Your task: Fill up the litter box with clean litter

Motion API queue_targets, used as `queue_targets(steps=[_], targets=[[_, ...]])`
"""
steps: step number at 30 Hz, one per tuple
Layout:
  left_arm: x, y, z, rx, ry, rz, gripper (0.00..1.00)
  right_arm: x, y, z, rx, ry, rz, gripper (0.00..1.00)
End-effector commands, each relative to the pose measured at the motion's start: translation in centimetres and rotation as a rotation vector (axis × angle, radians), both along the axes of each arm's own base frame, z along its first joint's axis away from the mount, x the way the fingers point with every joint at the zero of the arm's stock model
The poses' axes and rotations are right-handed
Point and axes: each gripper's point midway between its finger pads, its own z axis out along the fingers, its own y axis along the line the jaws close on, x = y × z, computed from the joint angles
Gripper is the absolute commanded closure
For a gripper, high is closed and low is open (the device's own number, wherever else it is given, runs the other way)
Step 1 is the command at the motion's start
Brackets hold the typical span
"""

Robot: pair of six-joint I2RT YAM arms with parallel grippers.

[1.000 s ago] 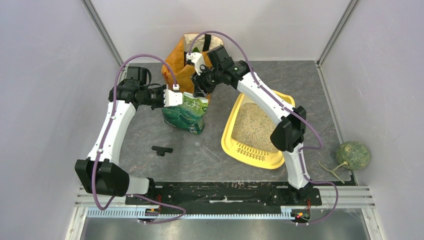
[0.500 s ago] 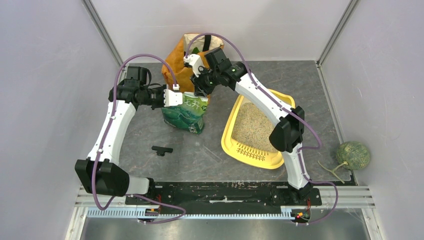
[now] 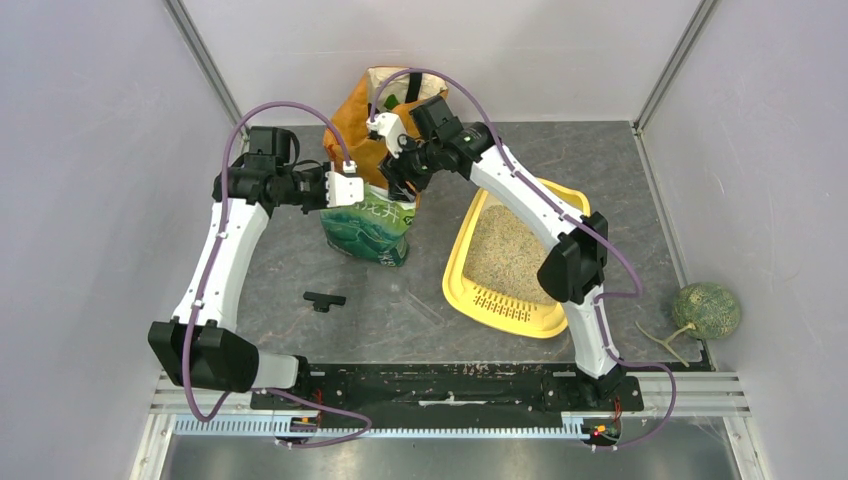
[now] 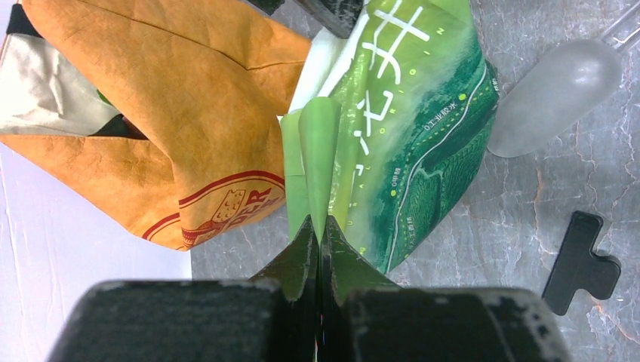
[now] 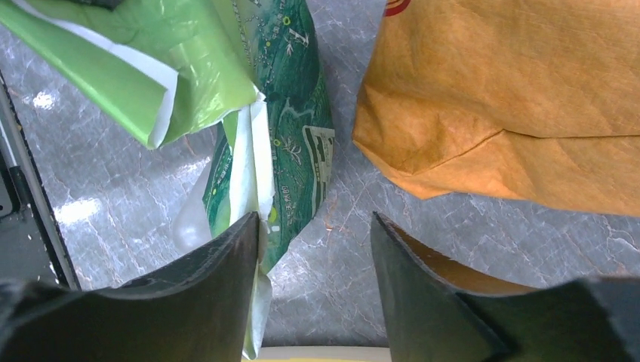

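Note:
The yellow litter box (image 3: pixel 456 262) lies right of centre with beige litter (image 3: pixel 500 250) spread inside it. The green litter bag (image 3: pixel 372 228) stands upright to its left, next to the orange bag. My left gripper (image 3: pixel 352 191) is shut on the bag's top left edge; in the left wrist view the gripper (image 4: pixel 318 226) pinches a green fold of the bag (image 4: pixel 407 128). My right gripper (image 3: pixel 400 176) hovers open at the bag's top right edge; in the right wrist view the gripper (image 5: pixel 313 226) holds nothing, and its left finger (image 5: pixel 219 264) touches the bag's torn edge (image 5: pixel 260 196).
An orange shopping bag (image 3: pixel 362 125) stands behind the green bag. A black clip (image 3: pixel 324 300) lies on the table in front of it. A green melon (image 3: pixel 706 309) sits at the right edge. A clear plastic scoop (image 4: pixel 555 94) lies beside the bag.
My right gripper has moved slightly left and down toward the bag's top. My left gripper has shifted slightly left and back with the bag's edge still in it.

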Motion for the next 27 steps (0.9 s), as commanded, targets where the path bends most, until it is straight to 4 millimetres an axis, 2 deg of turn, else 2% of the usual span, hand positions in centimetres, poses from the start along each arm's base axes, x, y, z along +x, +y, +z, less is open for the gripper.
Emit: queue_targets(steps=[1,8,10,14,17,18,20,21,24,27], targets=[[0.8,0.2,1.8,-0.043,-0.016,0.046,0.98,-1.1,0.3,-0.3,-0.007,0.055,0.050,0.34],[1.3,0.2,2.1,-0.065,-0.006,0.082,0.98,-2.0,0.4,-0.7,0.010,0.149,0.064,0.34],[1.5,0.1,2.5,-0.098,0.015,0.120,0.98,-2.2,0.1,-1.1,0.002,0.190,0.044,0.37],[0.0,-0.4,2.2,-0.118,0.068,0.096,0.98,-1.4,-0.7,-2.9,-0.041,0.246,-0.054,0.53],[-1.1,-0.9,2.5,-0.159,0.087,0.061,0.98,-1.3,-0.3,-3.2,-0.027,0.297,-0.114,0.67],[-1.3,-1.1,2.6,-0.174,0.097,0.051,0.98,-1.1,0.0,-2.9,-0.009,0.307,-0.127,0.72],[-2.1,-1.6,3.0,-0.191,0.105,0.018,0.98,-0.8,0.7,-2.0,0.035,0.318,-0.154,0.97],[-2.1,-1.7,3.0,-0.191,0.100,0.011,0.98,-0.6,0.9,-1.5,0.057,0.322,-0.168,1.00],[-0.6,-1.1,3.7,-0.199,0.091,0.082,0.98,-0.9,1.5,0.5,0.135,0.345,-0.163,1.00],[1.3,-0.2,5.8,-0.262,0.083,0.166,0.94,-2.0,1.8,2.1,0.204,0.369,-0.107,1.00]])
